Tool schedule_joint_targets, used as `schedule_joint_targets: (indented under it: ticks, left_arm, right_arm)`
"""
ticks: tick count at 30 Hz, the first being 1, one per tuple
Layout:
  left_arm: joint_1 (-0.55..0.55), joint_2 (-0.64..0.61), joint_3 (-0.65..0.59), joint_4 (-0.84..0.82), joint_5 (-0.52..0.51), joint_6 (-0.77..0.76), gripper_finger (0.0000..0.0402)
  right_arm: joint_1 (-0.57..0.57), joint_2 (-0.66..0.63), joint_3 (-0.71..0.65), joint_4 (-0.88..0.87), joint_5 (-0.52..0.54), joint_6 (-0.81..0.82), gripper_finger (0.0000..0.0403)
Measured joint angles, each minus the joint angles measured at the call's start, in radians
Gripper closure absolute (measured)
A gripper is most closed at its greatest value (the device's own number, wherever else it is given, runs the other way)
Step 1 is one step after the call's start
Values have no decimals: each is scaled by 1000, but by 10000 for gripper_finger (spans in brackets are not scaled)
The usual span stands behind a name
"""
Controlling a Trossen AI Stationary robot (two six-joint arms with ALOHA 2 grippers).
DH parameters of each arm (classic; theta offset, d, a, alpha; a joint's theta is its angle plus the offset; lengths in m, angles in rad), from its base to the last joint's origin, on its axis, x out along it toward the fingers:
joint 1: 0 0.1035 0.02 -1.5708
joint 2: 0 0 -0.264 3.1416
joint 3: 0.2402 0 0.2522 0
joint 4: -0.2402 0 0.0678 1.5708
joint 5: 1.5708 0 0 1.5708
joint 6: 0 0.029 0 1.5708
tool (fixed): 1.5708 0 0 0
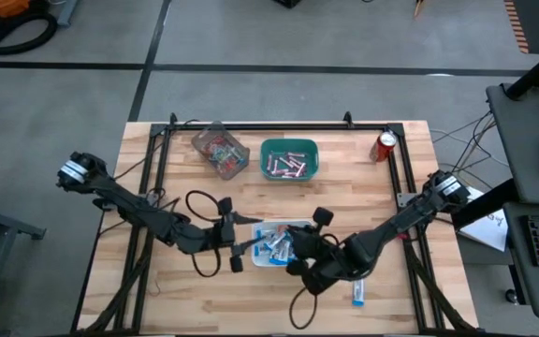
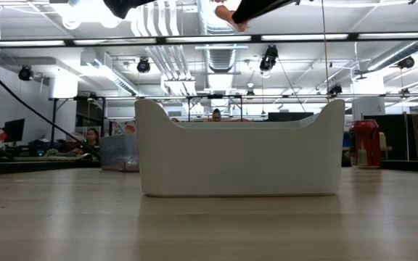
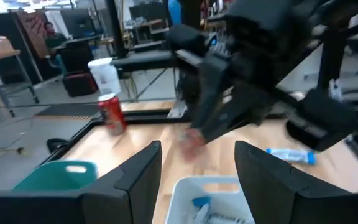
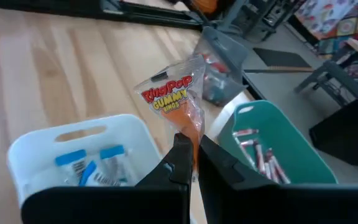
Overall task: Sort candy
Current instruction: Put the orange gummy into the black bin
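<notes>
One camera looks straight down on the whole pale wooden bench (image 1: pixel 157 290). Another sits at bench-top level, close against the white plastic bin (image 2: pixel 239 156), facing the room behind. Each wrist camera looks forward past its own dark fingers; both share that bin and the teal plastic bin (image 4: pixel 278 146) beyond.

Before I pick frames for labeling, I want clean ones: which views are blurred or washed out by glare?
Left wrist view: the right arm and the candy packet it holds are smeared by motion; the red soda can is soft. Low view: ceiling lights glare, the white bin is sharp. Right wrist view: the gummy packet reads clearly. High view: evenly lit.
</notes>
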Motion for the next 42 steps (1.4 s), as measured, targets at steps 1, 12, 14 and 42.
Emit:
schedule_joint_targets:
  ticks: [1,12,14,42]
  left_arm:
    - [0,14,0,29,2,1,216]
    - [71,132,0,182,-6,-52,216]
    - [81,148,0,183,-3,-60,216]
    - [85,181,0,256,5,68,400]
  right_arm:
    - [-6,0,0,4,6,-7,392]
    - [-23,1,-2,56,22,-97,392]
    - [-23,1,-2,56,22,-97,392]
    - [-44,1,-6,69,-31,-98,291]
